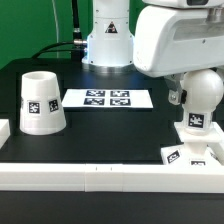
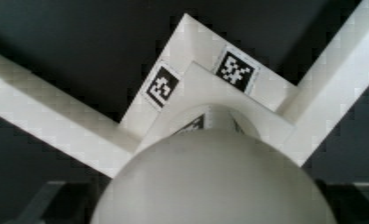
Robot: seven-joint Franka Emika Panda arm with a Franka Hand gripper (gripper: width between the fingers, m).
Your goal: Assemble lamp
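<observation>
Plainly, the claw [image 2: 199, 212] hangs right over the bulb [image 1: 203, 96]. Its dark fingers [image 2: 49, 206] show blurred at either side of the round head, which fills the gap between them. They pinch it (the exterior view hides the tips behind the arm and the bulb). The bulb stands upright, stem down, on the low square base [image 1: 188, 152]. In the exterior view it is at about four o'clock from the marker board [image 1: 108, 98], close against the front rail [image 1: 90, 172]. The shade [image 1: 43, 103] stands well apart at nine o'clock, wide end down.
</observation>
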